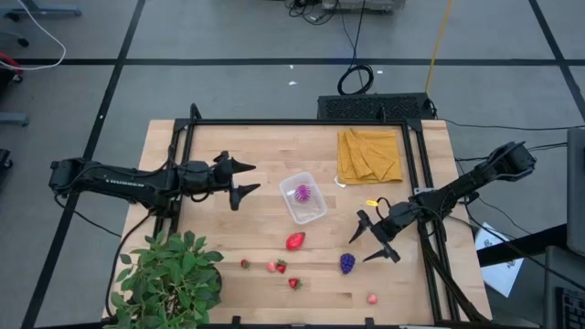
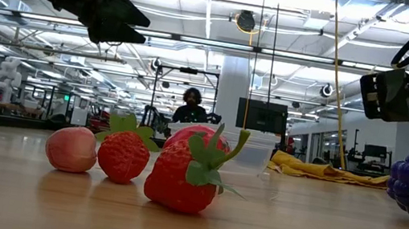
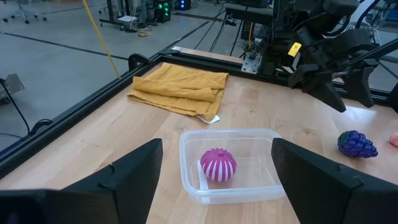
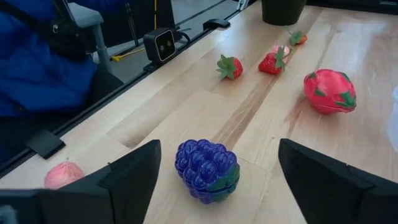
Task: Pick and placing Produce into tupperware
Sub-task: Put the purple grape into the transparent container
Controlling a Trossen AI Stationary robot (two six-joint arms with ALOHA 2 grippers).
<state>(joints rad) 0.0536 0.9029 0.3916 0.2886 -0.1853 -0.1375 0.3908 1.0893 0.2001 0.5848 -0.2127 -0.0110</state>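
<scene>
- Far left of the tabletop (image 1: 228,274) there's a green potted plant (image 1: 169,279) sitting at the near corner.
- My left pincer (image 1: 245,179) hangs above the wood left of centre, fingers spread wide, nothing in it. It's aimed at the tupperware (image 1: 303,197) but well short of it.
- Along the near side, a loose row of small produce: a tiny strawberry (image 1: 245,264), then a pink piece (image 1: 271,267) touching another strawberry (image 1: 281,267), and one more strawberry (image 1: 294,283) slightly closer to the edge.
- The big red fruit (image 1: 295,241) lies just below the tupperware, close to it but not touching.
- The tupperware sits about mid-table, tilted at an angle, with the striped magenta fruit (image 3: 218,165) already inside it.
- The grape bunch (image 4: 207,169) is on the wood right of the red fruit. My right pincer (image 1: 377,240) hovers just beside and above it, released, grapes sitting in line with the gap between my fingers, no contact.
- A small pink ball (image 1: 373,298) sits alone near the front edge, below that pincer.
- The folded mustard cloth (image 1: 369,154) is at the far right of the tabletop, behind the tupperware.
</scene>
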